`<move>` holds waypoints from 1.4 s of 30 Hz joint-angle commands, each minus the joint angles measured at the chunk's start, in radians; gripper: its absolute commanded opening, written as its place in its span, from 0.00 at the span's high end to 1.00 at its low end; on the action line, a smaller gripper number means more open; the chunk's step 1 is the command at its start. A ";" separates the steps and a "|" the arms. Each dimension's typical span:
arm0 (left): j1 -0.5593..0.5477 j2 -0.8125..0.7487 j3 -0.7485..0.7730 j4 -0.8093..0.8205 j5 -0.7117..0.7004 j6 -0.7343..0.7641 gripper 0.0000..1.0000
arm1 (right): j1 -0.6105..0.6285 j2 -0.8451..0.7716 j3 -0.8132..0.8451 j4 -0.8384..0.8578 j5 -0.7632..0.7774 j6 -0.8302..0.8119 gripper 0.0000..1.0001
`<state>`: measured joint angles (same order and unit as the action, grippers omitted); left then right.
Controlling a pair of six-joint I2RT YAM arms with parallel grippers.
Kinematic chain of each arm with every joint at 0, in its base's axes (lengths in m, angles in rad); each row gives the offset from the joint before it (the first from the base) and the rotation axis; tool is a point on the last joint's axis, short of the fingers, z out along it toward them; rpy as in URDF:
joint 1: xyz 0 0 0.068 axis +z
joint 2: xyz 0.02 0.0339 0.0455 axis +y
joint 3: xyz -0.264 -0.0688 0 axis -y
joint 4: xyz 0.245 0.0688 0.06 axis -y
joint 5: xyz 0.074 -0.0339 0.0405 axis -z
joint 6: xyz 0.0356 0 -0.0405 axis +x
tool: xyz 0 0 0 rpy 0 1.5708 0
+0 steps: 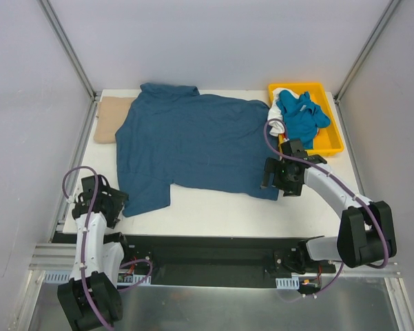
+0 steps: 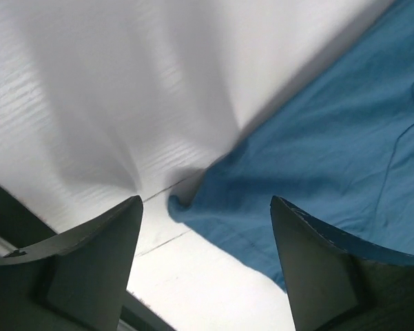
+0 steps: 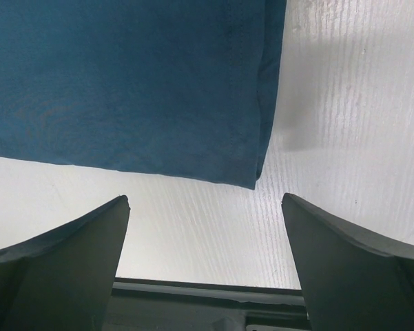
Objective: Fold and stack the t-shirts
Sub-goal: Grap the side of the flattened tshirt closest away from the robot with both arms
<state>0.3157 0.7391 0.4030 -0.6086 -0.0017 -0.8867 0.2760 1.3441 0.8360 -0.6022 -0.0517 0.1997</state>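
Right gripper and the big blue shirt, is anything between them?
Only bare white table, seen in the right wrist view. The open right gripper sits just short of a corner of the shirt.

The tan-beige shirt [image 1: 114,118] at the far left shows only its left part; the rest lies under the dark teal shirt [image 1: 193,141]. In the yellow tray [image 1: 330,142] the white shirt [image 1: 277,110] is mostly buried beneath the bright blue shirt [image 1: 302,116]. Up close on the left, the worktop [image 2: 124,83] is blurred and the teal cloth runs off the right edge. On the right, the cloth is cut off at the top and left edges.
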 commanded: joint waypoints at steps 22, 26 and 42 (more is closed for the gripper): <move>0.002 0.166 0.000 -0.013 0.101 -0.041 1.00 | -0.070 0.041 -0.025 0.033 -0.091 -0.045 0.03; 0.003 0.090 0.031 -0.013 0.109 -0.021 1.00 | -0.070 0.053 -0.021 0.036 -0.094 -0.028 0.03; 0.003 -0.058 0.111 -0.013 0.223 0.003 1.00 | -0.064 0.167 -0.040 0.105 -0.099 0.087 0.39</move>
<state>0.3153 0.7235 0.4709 -0.6243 0.1768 -0.8974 0.2111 1.4994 0.8112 -0.5350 -0.1390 0.2394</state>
